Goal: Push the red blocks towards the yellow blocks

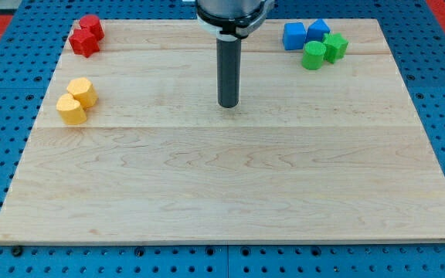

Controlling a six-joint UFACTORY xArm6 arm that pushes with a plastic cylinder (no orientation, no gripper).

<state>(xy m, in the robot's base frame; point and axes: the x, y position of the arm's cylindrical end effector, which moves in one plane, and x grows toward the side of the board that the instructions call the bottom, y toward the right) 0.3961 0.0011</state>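
Note:
Two red blocks sit touching at the view's top left: one (91, 26) behind, a star-like one (83, 42) in front. Two yellow blocks lie just below them, a hexagon-like one (82, 91) and a rounded one (71, 110), touching each other. My tip (228, 104) rests on the board near the top middle, far to the right of both the red and yellow blocks, touching none.
At the view's top right stand two blue blocks (293, 35) (317, 31) and two green blocks, a cylinder (313, 55) and a star-like one (334, 46). The wooden board (230, 193) lies on a blue pegboard table.

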